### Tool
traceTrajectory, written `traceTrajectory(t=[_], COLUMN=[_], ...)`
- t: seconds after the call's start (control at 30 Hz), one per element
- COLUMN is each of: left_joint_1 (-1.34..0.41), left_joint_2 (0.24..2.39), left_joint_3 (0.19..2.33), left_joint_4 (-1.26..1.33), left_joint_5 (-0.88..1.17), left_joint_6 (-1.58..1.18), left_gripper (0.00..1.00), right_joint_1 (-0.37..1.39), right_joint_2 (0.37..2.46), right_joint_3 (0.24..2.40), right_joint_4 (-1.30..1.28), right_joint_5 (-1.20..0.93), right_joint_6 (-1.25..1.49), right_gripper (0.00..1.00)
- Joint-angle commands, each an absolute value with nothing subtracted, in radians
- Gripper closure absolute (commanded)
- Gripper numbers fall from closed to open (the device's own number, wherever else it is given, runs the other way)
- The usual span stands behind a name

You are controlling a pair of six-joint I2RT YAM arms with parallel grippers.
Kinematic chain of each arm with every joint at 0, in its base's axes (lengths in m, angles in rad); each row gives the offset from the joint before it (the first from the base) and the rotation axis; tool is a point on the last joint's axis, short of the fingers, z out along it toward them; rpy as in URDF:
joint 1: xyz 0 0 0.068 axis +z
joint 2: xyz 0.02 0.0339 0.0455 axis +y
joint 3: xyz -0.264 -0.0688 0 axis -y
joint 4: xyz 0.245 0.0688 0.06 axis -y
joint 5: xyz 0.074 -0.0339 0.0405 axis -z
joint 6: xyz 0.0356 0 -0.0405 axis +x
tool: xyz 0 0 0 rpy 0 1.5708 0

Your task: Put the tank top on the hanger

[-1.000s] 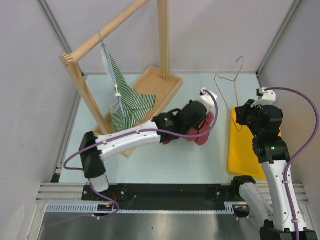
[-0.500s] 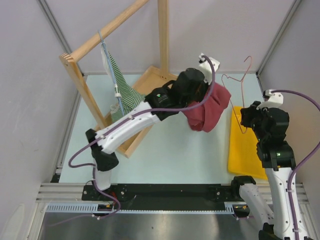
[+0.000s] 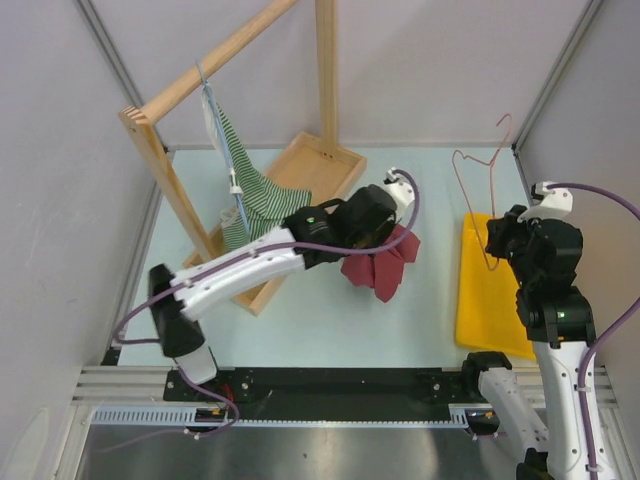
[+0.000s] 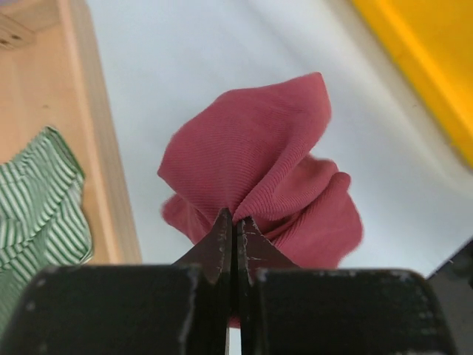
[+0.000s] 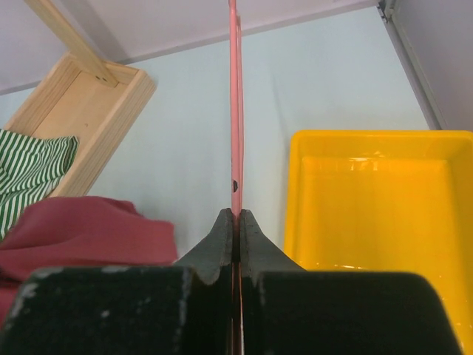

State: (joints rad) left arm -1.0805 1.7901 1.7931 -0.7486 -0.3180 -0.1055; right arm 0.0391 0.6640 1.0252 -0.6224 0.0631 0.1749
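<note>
The maroon tank top hangs bunched from my left gripper near the table's middle, its lower folds near or on the surface. In the left wrist view the jaws are shut on a fold of the tank top, with my left gripper pinching it. My right gripper is shut on the pink wire hanger and holds it upright, hook toward the back wall. In the right wrist view the hanger rises straight from my right gripper, and the tank top shows at lower left.
A wooden rack with a tray base stands at back left. A green-and-white striped garment on a pale hanger hangs from its bar. A yellow bin lies at the right, under my right arm; it also shows in the right wrist view.
My left gripper has lowered and moved left and nearer with the tank top, after lifting it high half a second ago. My right gripper has carried the hanger slightly right and nearer.
</note>
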Motion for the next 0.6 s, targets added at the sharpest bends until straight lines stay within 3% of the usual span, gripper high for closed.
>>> traceTrajectory(t=[0.0,0.13,0.27,0.3,0.33,0.37,0.4,0.5,0.57], left_joint_1=[-1.091,-1.092,-1.092,-1.092,-1.091,-1.092,-1.092,-1.097,-1.109], left_joint_2=[1.582,1.607,1.840,1.894,1.964,2.073,2.124,2.157,2.076], left_joint_3=[1.737,1.746,1.897,1.945,2.056,2.115,2.170,2.252,2.089], left_joint_4=[-0.753,-0.770,-0.715,-0.707,-0.704,-0.703,-0.704,-0.701,-0.591], left_joint_5=[-0.390,-0.365,-0.241,-0.217,-0.212,-0.206,-0.198,-0.186,-0.221], left_joint_6=[-0.126,-0.129,-0.120,-0.118,-0.117,-0.114,-0.109,-0.132,-0.126], left_gripper=[1.00,1.00,1.00,0.90,0.73,0.53,0.21,0.01,0.01], right_joint_1=[0.035,0.037,0.035,0.035,0.035,0.035,0.035,0.034,0.034], right_joint_2=[0.666,0.667,0.660,0.657,0.652,0.649,0.647,0.640,0.634], right_joint_3=[1.060,1.048,1.048,1.054,1.057,1.065,1.068,1.083,1.085], right_joint_4=[-0.589,-0.572,-0.574,-0.580,-0.584,-0.591,-0.603,-0.627,-0.630], right_joint_5=[0.052,0.043,0.046,0.051,0.052,0.058,0.067,0.089,0.104], right_joint_6=[0.167,0.179,0.195,0.195,0.192,0.192,0.190,0.180,0.173], right_gripper=[1.00,1.00,1.00,1.00,1.00,1.00,1.00,1.00,1.00])
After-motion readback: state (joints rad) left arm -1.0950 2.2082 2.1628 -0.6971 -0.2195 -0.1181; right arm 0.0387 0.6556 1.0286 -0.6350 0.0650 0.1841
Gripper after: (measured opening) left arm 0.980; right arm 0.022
